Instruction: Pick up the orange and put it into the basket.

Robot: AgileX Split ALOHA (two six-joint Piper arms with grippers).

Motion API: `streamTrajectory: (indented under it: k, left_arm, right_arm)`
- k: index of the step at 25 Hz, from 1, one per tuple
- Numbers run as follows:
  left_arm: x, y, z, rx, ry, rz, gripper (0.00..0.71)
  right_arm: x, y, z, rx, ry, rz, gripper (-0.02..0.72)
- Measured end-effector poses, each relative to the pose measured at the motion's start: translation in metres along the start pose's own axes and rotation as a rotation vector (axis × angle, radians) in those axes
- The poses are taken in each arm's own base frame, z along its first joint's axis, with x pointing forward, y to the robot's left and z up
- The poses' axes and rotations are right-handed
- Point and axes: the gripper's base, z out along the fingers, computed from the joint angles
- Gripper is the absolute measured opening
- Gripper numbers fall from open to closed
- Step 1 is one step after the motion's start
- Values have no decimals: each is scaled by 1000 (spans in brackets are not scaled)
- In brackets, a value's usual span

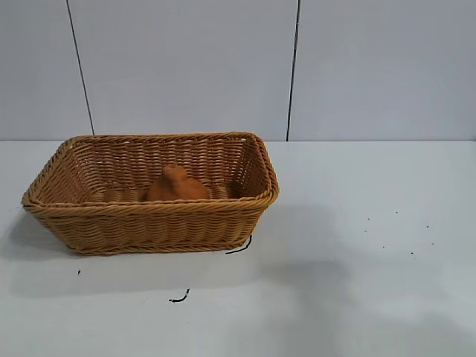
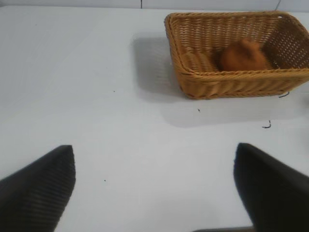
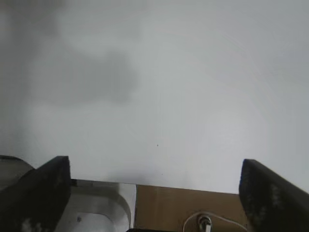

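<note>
The orange (image 1: 175, 186) lies inside the tan woven basket (image 1: 245, 175) at the left of the white table; its knobby neck points up. Both also show in the left wrist view, the orange (image 2: 242, 56) inside the basket (image 2: 231, 83). Neither arm shows in the exterior view. My left gripper (image 2: 154, 181) is open and empty over bare table, well away from the basket. My right gripper (image 3: 155, 186) is open and empty over the table's near edge.
Small black marks (image 1: 178, 297) lie on the table in front of the basket. A brown surface with a metal bracket (image 3: 101, 208) and a white cable shows beneath the right gripper.
</note>
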Motion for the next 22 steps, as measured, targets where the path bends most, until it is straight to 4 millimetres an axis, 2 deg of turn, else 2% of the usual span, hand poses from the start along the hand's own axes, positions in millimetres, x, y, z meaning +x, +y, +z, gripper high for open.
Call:
streamTrajectory:
  k: [5,7,17,22]
  left_arm:
    - [0,0,0,-1,0,0,639]
    - [0,0,0,-1,0,0,639]
    - [0,0,0,-1,0,0,639]
    - [0,0,0,-1,0,0,639]
  right_arm:
    - [54,-1,0,-6,-194,-32,676]
    - [68,-2,-5,-11,-274,-35,676]
    - [123,-2,-43,-22,-711,-40,676]
    - [129,-3,-45,-23,-754,-41,676]
